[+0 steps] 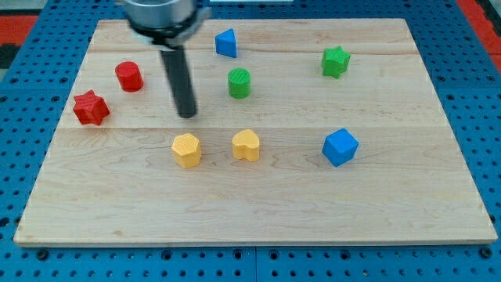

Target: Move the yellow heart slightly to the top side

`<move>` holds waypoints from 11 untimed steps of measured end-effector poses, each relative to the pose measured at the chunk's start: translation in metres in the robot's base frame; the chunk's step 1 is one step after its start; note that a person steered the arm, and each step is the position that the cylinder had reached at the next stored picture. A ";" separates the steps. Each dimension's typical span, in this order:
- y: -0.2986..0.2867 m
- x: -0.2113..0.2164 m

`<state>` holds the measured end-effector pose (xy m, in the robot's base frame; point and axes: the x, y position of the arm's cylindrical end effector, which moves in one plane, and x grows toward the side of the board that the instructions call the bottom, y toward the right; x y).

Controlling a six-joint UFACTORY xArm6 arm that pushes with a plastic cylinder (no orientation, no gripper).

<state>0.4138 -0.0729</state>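
Yellow against pale wood, the yellow heart (246, 145) lay a little below the board's middle, its lobes toward the view's right as far as I could make out. Just to its left, apart from it, sat the yellow hexagon (186, 150), the two making a short row across the wooden board (258, 211).

My tip (187, 115) rested above the yellow hexagon and up-left of the heart, near both yet touching neither — a strip of bare wood showed between it and each block. It is a plain dark rod, so it had nothing to open or close, and it held nothing. The rod rose straight to the arm's grey mount (160, 17) at the view's top.

Further out, the green cylinder (239, 82) stood above the heart, right of the rod. The blue triangular block (226, 43) sat higher still, near the top edge. The green star (336, 61) was well off toward the upper right, and the blue cube (340, 147) lay level with the heart on the view's right, well apart from it. On the left side, the red cylinder (128, 76) and the red star (91, 108) kept close company — near one another, not touching. Around the board ran a blue perforated table (477, 78).
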 end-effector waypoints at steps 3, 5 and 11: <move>0.079 0.093; 0.064 0.128; 0.017 0.057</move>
<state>0.4707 -0.0558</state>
